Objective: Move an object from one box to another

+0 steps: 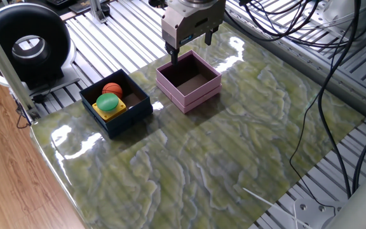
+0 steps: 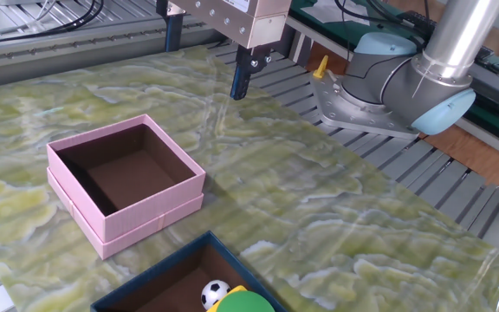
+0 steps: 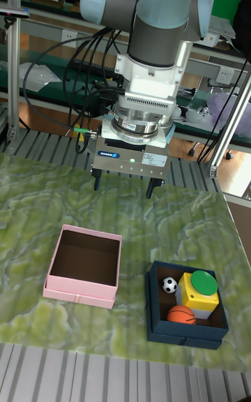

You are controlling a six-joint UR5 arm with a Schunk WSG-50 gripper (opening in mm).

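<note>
glossy marbled table top [image 1: 202, 146], matt pink box [image 1: 199, 97], ribbed metal frame [image 1: 127, 38].

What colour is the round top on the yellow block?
The round top is green, clearest in the tall fixed view.

The gripper [image 3: 123, 187] is held pointing straight down, its two dark fingers [image 3: 149, 190] spread wide apart — each set at an outer edge of the gripper body. The wrist is stacked vertically above it, with the arm [image 3: 153, 18] bent over on top.
</note>
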